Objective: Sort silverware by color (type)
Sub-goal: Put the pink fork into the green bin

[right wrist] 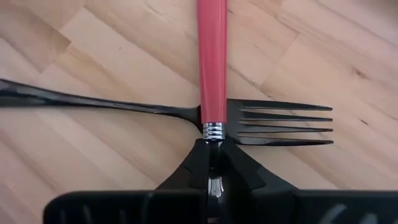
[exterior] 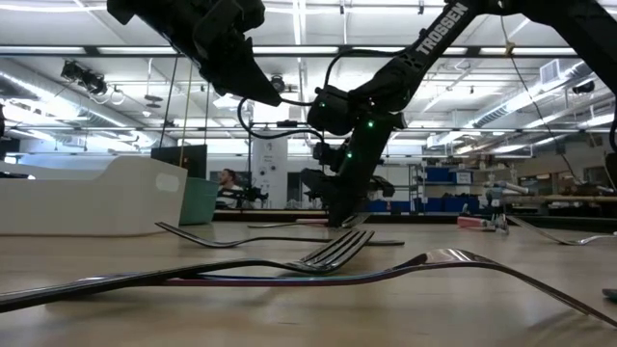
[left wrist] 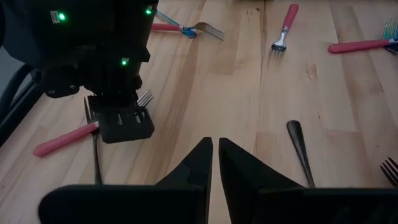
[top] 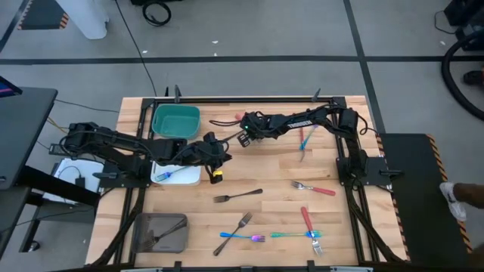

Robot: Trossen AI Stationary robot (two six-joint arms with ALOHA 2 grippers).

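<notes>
Between the right gripper's [right wrist: 211, 163] closed fingers, a red-handled fork [right wrist: 212, 62] is sitting clamped at its neck, crossing over a black fork [right wrist: 273, 122].

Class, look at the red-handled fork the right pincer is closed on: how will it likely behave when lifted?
The right pincer grips the red-handled fork at its metal neck, so the long handle may droop or swing. It looks slim and rigid, probably light. It lies across a black fork, which may get nudged as it rises.
</notes>
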